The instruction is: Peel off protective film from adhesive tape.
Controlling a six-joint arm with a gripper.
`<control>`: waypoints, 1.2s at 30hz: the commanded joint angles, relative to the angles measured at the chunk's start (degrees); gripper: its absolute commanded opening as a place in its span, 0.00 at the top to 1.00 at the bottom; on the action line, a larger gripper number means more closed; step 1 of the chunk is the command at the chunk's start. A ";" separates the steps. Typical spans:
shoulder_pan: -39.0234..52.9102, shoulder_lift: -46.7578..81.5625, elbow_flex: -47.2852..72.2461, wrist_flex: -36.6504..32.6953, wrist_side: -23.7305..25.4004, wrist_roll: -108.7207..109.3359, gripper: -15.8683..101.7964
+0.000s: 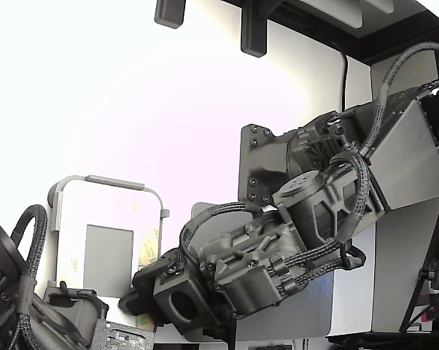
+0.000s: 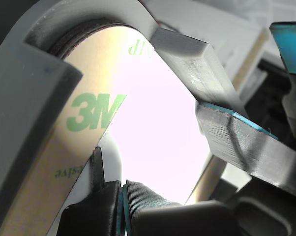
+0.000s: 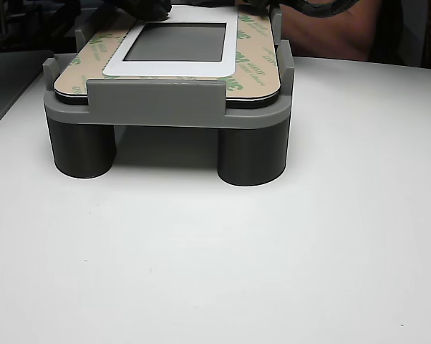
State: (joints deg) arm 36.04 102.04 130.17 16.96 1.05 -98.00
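A grey plastic holder (image 3: 155, 100) on round legs stands on the white desk (image 3: 273, 251). On top of the holder lies a flat panel with a white frame (image 3: 174, 66) and a dark grey patch (image 3: 176, 41) in its middle. The thin, shiny pale yellow film with green print (image 3: 253, 66) runs around the edge of the white frame, inside the holder's raised walls. In the wrist view the film (image 2: 84, 128) is very close, and it lies flat and curves near the holder's rounded corner. The dark robot gripper (image 2: 122, 196) sits at the holder's far end. Its jaws look pressed together near the film's edge, but I cannot tell if they hold it.
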 commanded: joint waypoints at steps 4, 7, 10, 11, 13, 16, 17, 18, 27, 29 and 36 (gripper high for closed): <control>-0.09 1.58 -1.14 0.35 -0.09 0.09 0.95; 0.09 1.58 -1.23 0.53 -0.09 0.18 0.95; 0.35 1.67 -1.05 0.53 0.00 0.35 0.95; 0.44 1.67 -1.05 0.53 0.09 0.35 0.95; 0.62 1.67 -1.05 0.53 0.26 0.44 0.95; 0.70 1.76 -1.05 0.53 0.26 0.44 0.95; 0.79 1.76 -1.05 0.53 0.09 0.35 0.95; 0.79 1.85 -1.05 0.53 0.00 0.35 0.95; 0.88 2.37 -0.26 0.26 -0.79 0.09 0.95; 0.97 2.37 -0.26 0.18 -0.79 0.00 0.95; 0.97 1.32 -1.67 0.44 -1.23 -0.62 0.95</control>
State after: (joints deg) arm 37.09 102.66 130.43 17.49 0.53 -98.44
